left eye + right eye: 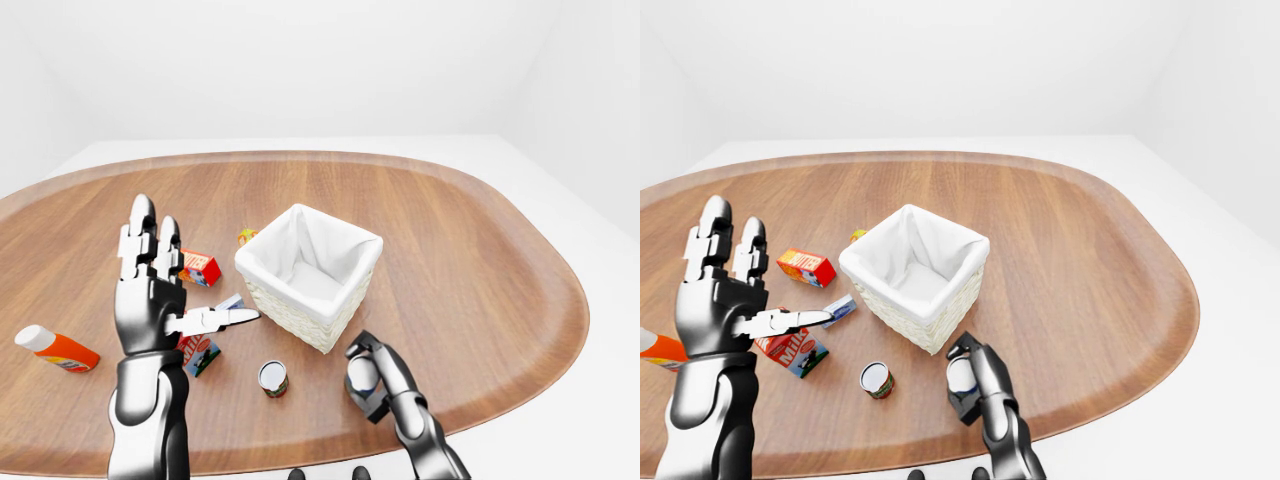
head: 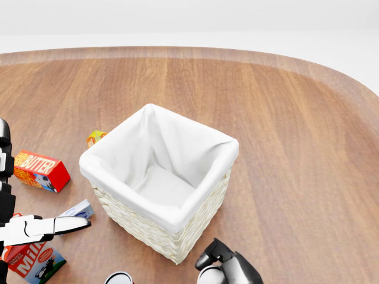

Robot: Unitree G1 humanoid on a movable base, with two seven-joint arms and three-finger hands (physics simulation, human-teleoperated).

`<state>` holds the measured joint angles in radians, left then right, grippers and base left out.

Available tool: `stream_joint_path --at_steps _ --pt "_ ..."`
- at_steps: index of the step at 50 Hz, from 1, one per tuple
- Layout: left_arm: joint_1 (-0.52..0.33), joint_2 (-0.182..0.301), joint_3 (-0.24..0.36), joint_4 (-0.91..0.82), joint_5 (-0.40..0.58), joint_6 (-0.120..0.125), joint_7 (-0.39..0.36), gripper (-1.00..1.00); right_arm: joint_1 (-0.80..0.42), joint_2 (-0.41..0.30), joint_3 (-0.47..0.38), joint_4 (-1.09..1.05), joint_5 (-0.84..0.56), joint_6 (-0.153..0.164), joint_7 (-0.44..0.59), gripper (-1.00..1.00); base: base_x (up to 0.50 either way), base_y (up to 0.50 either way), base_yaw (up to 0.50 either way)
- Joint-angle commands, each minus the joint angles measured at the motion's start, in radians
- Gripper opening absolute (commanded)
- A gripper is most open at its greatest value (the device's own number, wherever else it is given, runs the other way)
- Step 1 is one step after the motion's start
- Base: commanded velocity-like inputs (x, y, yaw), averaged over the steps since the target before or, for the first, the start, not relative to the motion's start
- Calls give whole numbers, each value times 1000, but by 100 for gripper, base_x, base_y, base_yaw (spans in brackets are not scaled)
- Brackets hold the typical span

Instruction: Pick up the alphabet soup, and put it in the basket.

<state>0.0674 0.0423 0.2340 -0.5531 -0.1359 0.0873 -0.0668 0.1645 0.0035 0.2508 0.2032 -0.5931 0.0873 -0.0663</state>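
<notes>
A can, probably the soup (image 1: pixel 962 379), is gripped in the closed fingers of the right hand (image 1: pixel 975 385) just below the lined basket (image 1: pixel 308 272) on the table (image 1: pixel 480 260). The left hand (image 1: pixel 150 290) is held up with fingers spread, empty. Another can (image 1: pixel 272 378) lies near a milk carton (image 1: pixel 792 350) and butter box (image 2: pixel 40 170).
</notes>
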Motion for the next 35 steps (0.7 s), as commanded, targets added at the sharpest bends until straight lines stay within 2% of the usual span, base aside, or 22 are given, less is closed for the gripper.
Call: stream_joint_path --at_steps 1,10,11,20,26,35 --pt "0 0 -1 2 2 0 0 100 65 -32 2 -247 -18 0 33 -100 0 0 0" --pt "-1 0 0 1 2 0 1 100 99 -55 -18 -346 -26 0 51 -100 0 0 0" --pt "1 -1 -4 2 5 0 1 100 119 -60 -23 -430 -47 0 67 -100 0 0 0" --pt "2 -1 -2 -2 2 0 1 100 174 -76 -3 -670 -119 0 118 -100 0 0 0" --pt "2 -1 -2 -3 2 0 1 100 175 -81 25 -783 -169 0 148 -100 0 0 0" --pt "1 -1 -1 0 1 0 0 100 118 -71 18 -914 -262 0 251 -100 0 0 0"
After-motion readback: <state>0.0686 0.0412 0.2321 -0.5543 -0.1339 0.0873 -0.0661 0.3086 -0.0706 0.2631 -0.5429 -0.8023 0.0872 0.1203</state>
